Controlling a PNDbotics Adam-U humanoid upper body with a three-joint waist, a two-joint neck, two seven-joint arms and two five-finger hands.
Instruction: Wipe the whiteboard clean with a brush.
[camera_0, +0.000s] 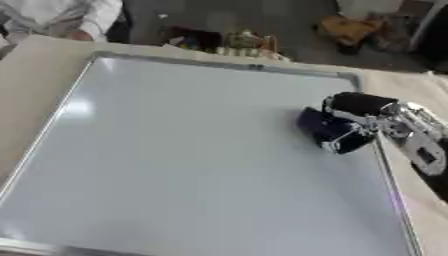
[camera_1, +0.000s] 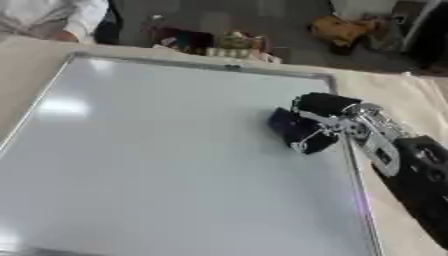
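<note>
To the left of your right robot hand (camera_0: 363, 120) the whiteboard (camera_0: 184, 155) lies flat on the tan surface (camera_0: 35, 65), its wide pale face running open and unmarked all the way out to the silver frame's left edge and down to its near edge. Your right robot hand sits near the board's right edge, fingers curled around a dark brush (camera_0: 325, 129) whose body rests on the board just inside the frame. Right of the hand only the thin frame rail and a narrow strip of surface show, with your forearm crossing over them.
</note>
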